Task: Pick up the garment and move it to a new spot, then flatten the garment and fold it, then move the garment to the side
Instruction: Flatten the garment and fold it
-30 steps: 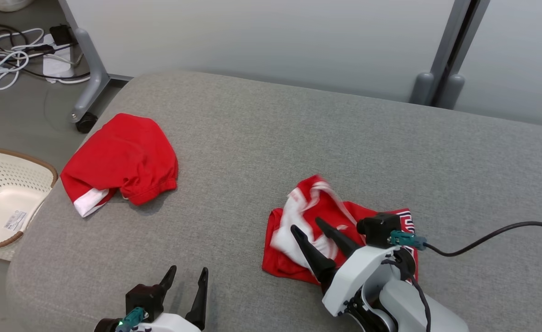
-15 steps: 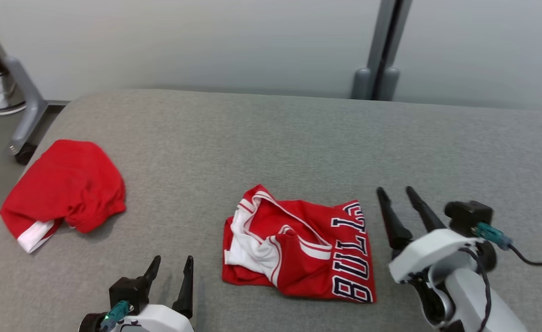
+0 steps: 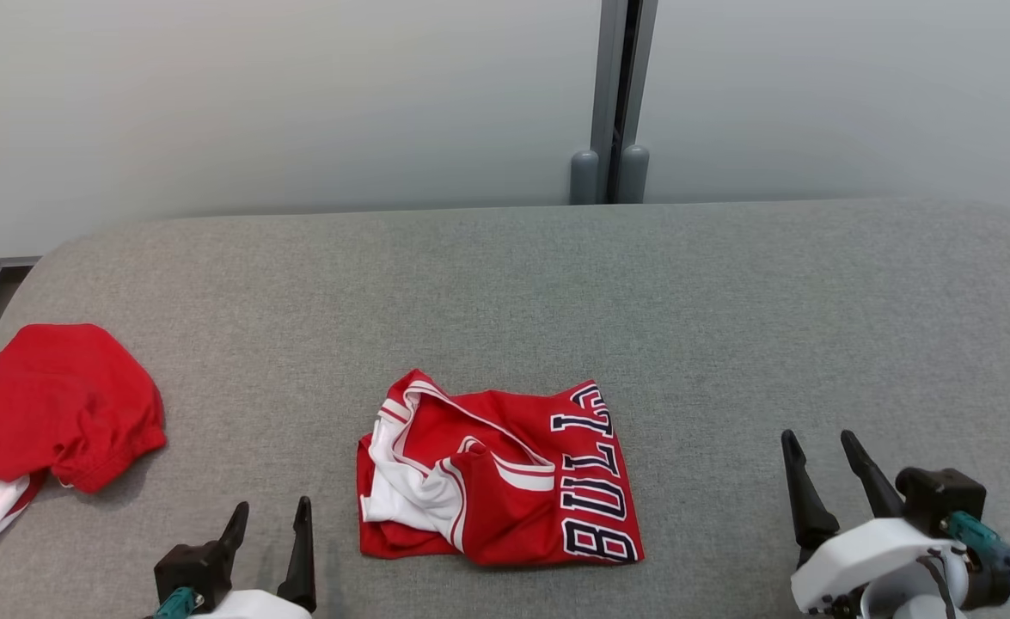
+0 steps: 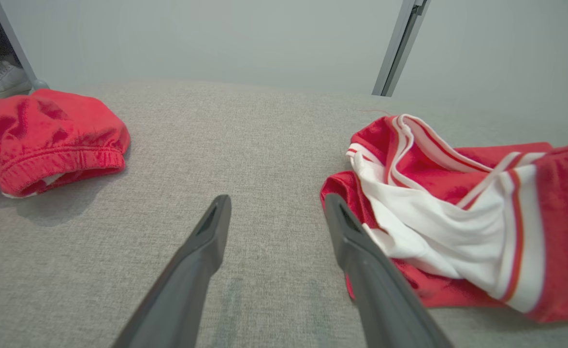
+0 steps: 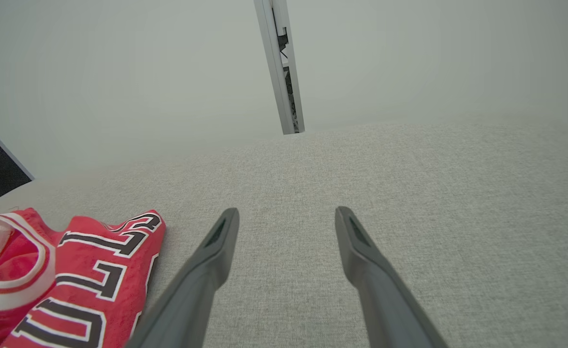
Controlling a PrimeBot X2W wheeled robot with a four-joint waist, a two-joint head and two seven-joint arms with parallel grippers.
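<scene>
Red jersey [image 3: 505, 430] heaped on cushion [image 3: 505, 284] — left tool [image 3: 272, 505], right tool [image 3: 817, 436] low either side, forward-pointed, splayed, empty.

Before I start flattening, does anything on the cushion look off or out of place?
The jersey lies crumpled in the front middle of the gray cushion: its white-trimmed side is bunched and folded over, lettering sideways. A second red garment sits heaped at the cushion's left edge. No damage or spills visible.
</scene>
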